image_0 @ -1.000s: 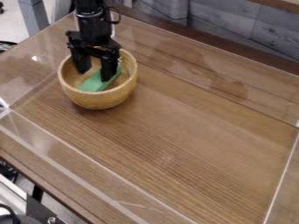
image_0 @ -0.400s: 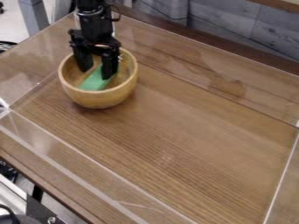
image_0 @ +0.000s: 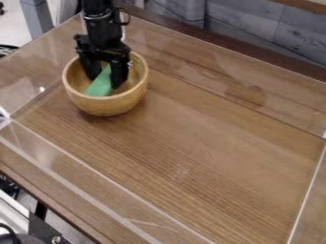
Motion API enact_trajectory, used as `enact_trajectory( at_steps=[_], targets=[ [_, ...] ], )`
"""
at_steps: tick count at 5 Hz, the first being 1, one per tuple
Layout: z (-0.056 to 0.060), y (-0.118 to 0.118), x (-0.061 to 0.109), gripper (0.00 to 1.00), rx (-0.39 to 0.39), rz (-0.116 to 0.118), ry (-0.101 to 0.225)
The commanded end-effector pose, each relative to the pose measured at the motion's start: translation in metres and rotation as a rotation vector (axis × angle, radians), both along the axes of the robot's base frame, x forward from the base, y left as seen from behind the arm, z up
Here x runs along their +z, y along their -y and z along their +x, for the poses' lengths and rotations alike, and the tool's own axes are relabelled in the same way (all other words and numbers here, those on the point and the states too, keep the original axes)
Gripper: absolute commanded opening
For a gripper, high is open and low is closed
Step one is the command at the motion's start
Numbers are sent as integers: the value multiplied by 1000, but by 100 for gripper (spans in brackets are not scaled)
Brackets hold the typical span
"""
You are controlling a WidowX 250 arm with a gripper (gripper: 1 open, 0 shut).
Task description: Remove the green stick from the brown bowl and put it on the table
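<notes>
Setting: wood-grain table (image_0: 192, 143) seen from above at an angle, with clear plastic walls (image_0: 38, 133) round its edges; grey planks show behind, at twelve to two o'clock.
Bowl: round light-brown wooden bowl (image_0: 76, 95) resting on the table toward ten o'clock of the view, near the far left corner.
Stick: light-green stick (image_0: 98, 85) lying tilted inside the bowl, its lower end toward seven o'clock against the inner wall, its upper end hidden behind the fingers.
Arm: black arm coming down from twelve o'clock, pointing straight down into the bowl.
Gripper: black gripper (image_0: 105, 69) lowered inside the bowl's rim, jaws closed on the stick; fingers (image_0: 90, 65) stand on either side of the stick's upper part.
Grip: the stick's upper end is pinched between the fingers.
Rest of table: bare wood from the centre out to three through six o'clock.
</notes>
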State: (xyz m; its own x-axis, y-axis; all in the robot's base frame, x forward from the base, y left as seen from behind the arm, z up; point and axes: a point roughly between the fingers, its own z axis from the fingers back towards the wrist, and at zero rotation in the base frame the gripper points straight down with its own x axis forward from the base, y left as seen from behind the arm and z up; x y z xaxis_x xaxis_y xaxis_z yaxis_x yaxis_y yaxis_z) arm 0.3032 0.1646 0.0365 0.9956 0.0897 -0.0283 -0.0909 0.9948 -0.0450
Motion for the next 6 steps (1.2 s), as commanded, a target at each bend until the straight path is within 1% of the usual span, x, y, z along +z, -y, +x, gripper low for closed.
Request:
enact_trajectory(
  at_steps=[1, 2, 4, 5, 6],
  targets=[
    [8, -11, 15, 100, 13, 21, 51],
    [8, -11, 15, 0, 15, 20, 53],
    [8, -11, 44, 0, 45, 0, 101],
    [8, -11, 65, 0, 64, -17, 134],
    [10, -6, 92, 0, 79, -41, 175]
  ],
)
